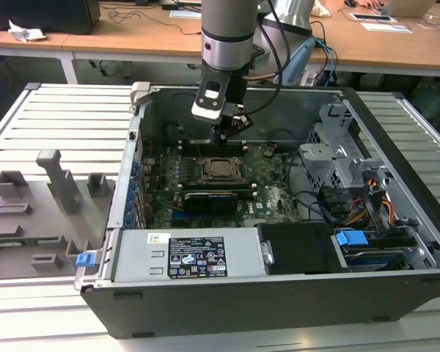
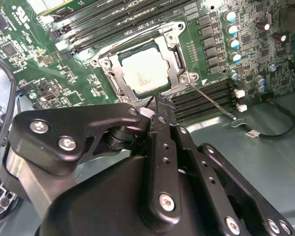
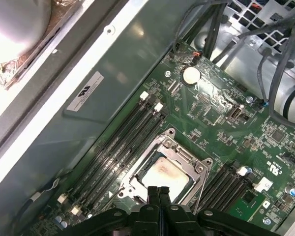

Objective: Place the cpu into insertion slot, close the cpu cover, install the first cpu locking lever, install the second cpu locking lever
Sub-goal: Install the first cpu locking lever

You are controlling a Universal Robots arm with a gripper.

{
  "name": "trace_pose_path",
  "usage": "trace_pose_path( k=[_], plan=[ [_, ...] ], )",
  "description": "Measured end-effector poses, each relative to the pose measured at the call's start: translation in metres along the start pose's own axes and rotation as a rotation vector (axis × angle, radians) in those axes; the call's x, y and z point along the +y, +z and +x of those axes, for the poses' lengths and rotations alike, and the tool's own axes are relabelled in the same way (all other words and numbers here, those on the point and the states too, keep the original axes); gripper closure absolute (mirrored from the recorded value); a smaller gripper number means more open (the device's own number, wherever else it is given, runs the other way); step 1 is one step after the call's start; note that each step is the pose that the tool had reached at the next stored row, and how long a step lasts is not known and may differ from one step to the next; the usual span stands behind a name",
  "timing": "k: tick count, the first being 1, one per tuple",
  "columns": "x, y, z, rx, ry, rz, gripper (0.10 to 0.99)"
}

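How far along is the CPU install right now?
Done: the cpu lies in the insertion slot with the cpu cover down over it. In hand: the gripper, fingers together, sits at the cover's edge. Left: one locking lever juts out sideways, seemingly unlatched; the other I cannot judge.

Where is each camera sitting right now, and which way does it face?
Exterior view: off the arm, looking down into the open computer case; shows the arm and pincer above the cpu.
Second wrist view: on the arm, facing the motherboard along the pincer's black links.
First wrist view: on the arm, facing the motherboard past the shut pincer.
Shared: both wrist views show the cpu framed by the cpu cover, pincer tips at its edge.
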State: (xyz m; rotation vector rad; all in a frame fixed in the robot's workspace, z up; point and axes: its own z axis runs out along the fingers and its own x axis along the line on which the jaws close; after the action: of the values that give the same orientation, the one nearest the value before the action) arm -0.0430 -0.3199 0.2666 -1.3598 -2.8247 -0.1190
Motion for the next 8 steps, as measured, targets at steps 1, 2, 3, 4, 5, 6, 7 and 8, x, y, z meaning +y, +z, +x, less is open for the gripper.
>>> trace_pose_path(
  k=[1, 2, 3, 4, 5, 6, 7, 8],
  plan=[
    [0.0000, 0.0000, 0.0000, 0.0003, -0.006, 0.000, 0.980],
    [0.0000, 0.0000, 0.0000, 0.0007, -0.012, 0.001, 0.980],
    [0.0000, 0.0000, 0.0000, 0.0013, -0.021, 0.001, 0.980],
    [0.0000, 0.0000, 0.0000, 0.0018, -0.027, 0.001, 0.980],
    [0.0000, 0.0000, 0.0000, 0.0021, -0.032, 0.001, 0.980],
    [0.0000, 0.0000, 0.0000, 0.0026, -0.040, 0.002, 0.980],
    [0.0000, 0.0000, 0.0000, 0.0032, -0.048, 0.002, 0.980],
    [0.0000, 0.0000, 0.0000, 0.0037, -0.057, 0.002, 0.980]
  ],
)
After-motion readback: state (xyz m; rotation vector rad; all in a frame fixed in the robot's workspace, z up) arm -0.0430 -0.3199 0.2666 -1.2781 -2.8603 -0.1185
